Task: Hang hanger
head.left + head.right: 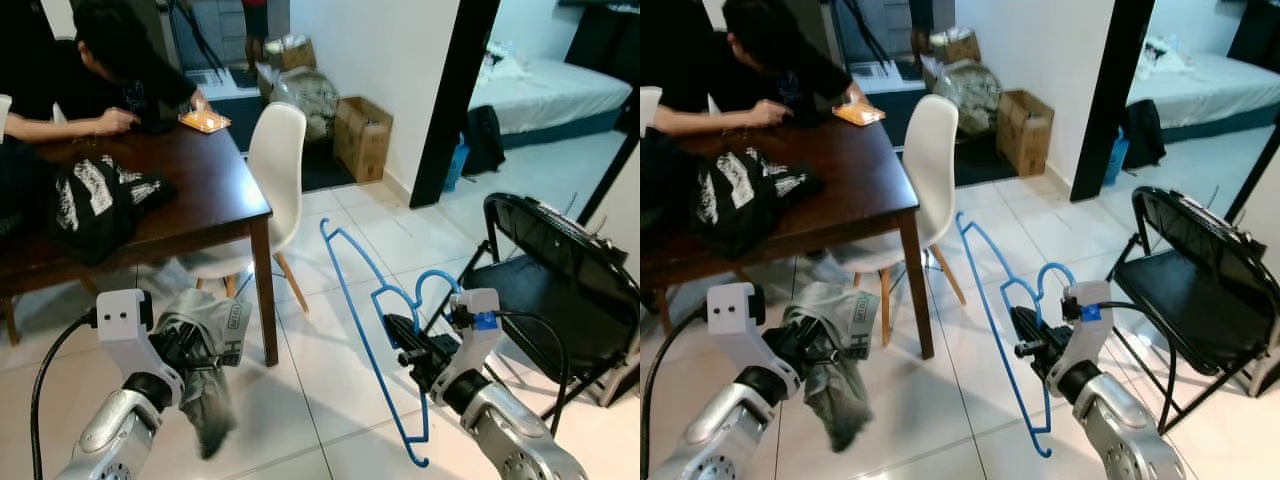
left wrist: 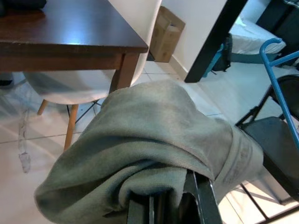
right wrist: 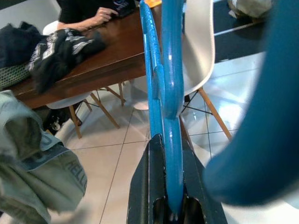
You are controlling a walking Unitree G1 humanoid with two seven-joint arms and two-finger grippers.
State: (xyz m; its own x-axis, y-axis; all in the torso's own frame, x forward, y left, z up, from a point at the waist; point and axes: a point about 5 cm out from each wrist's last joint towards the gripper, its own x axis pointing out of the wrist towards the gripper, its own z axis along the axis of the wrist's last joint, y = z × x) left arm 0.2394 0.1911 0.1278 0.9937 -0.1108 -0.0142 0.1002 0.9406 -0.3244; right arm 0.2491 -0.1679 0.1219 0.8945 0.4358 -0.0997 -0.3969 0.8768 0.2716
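A blue plastic hanger (image 1: 368,330) stands nearly upright over the tiled floor, its hook (image 1: 436,283) curling above my right arm. My right gripper (image 1: 403,340) is shut on it near the neck; the right wrist view shows the blue bar (image 3: 172,140) pinched between the two black fingers. My left gripper (image 1: 188,352) is shut on a grey-green garment (image 1: 207,372) that hangs in a bunch below it, beside the table leg. In the left wrist view the cloth (image 2: 140,149) drapes over the fingers.
A dark wooden table (image 1: 190,185) with black clothing (image 1: 95,200) stands at the left, where a person (image 1: 110,70) sits. A white chair (image 1: 270,180) is tucked beside it. A black folding chair (image 1: 560,290) stands at the right. Cardboard boxes (image 1: 362,135) line the wall.
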